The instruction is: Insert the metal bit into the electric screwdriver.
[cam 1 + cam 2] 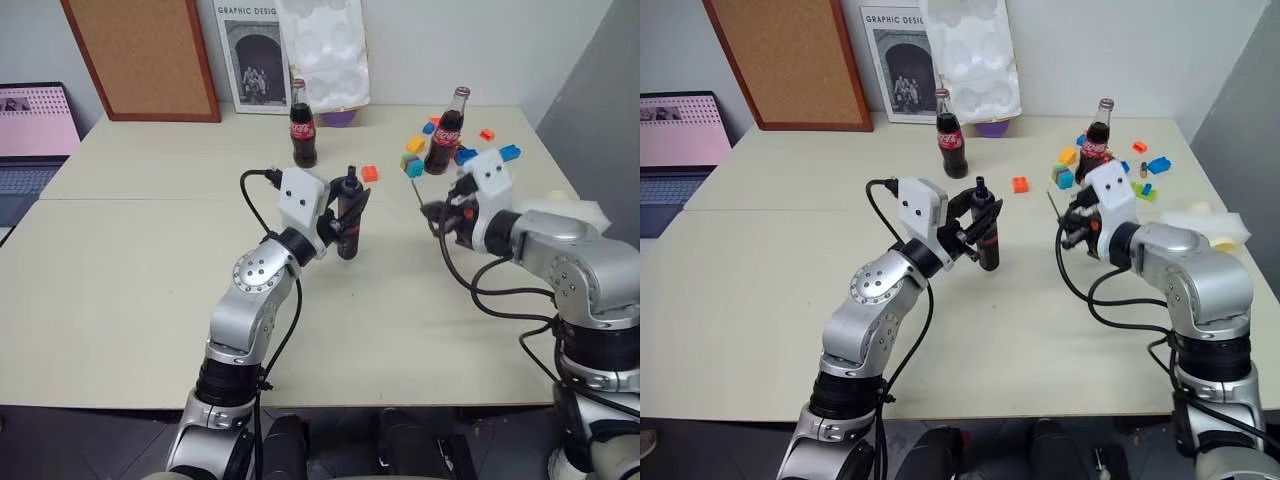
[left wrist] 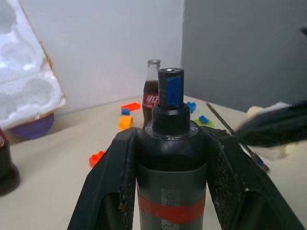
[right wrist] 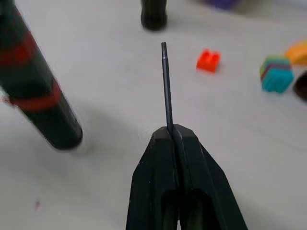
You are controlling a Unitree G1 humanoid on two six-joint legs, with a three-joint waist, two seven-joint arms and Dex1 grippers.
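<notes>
We see the thin grey metal bit (image 3: 166, 86) pinched in our right gripper (image 3: 173, 132), above the table; our left gripper (image 2: 168, 153) clamps the black red-banded electric screwdriver (image 2: 171, 143) upright, blue nose up; both picked up, well apart; insertion left.

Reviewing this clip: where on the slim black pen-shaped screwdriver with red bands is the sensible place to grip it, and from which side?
Mid-body, near the red band, from the side. The left gripper already clamps the black screwdriver there, upright, leaving its blue-collared nose free for the thin grey metal bit pinched in the right gripper.
</notes>
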